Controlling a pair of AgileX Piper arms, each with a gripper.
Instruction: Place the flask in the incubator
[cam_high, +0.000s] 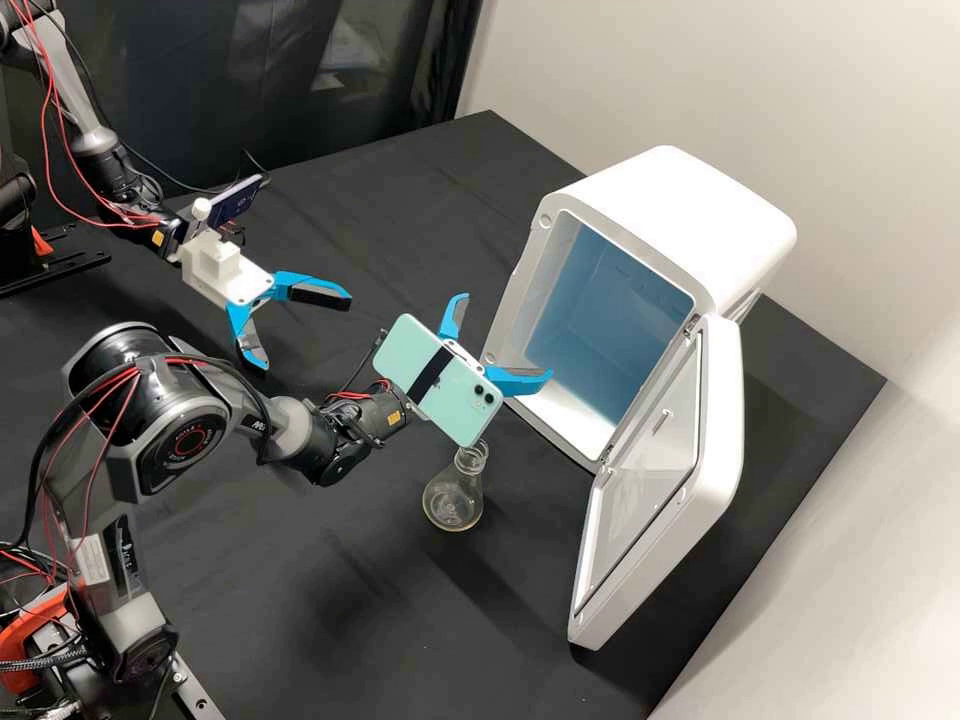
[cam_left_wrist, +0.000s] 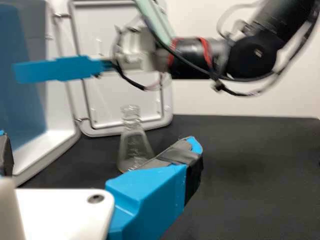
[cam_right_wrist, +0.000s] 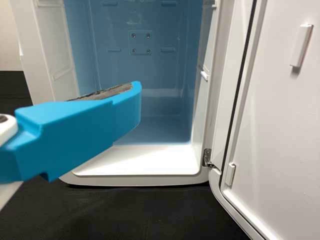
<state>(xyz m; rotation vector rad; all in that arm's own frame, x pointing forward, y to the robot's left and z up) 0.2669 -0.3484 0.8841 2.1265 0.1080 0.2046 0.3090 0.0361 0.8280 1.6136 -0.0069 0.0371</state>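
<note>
The black bench (cam_high: 380, 200) runs back to a white wall. A white incubator (cam_high: 680, 220) sits at its far right corner, its door (cam_high: 700, 450) swung wide open toward the bench's near edge, showing a pale blue inside. A clear glass conical flask (cam_high: 455, 495) stands upright on the bench just before the opening, apart from the incubator.

We observe a black bench surface (cam_high: 400, 200) bordered at its rear and right by a white wall (cam_high: 850, 120). A dark curtain (cam_high: 250, 70) hangs behind its far-left edge.
</note>
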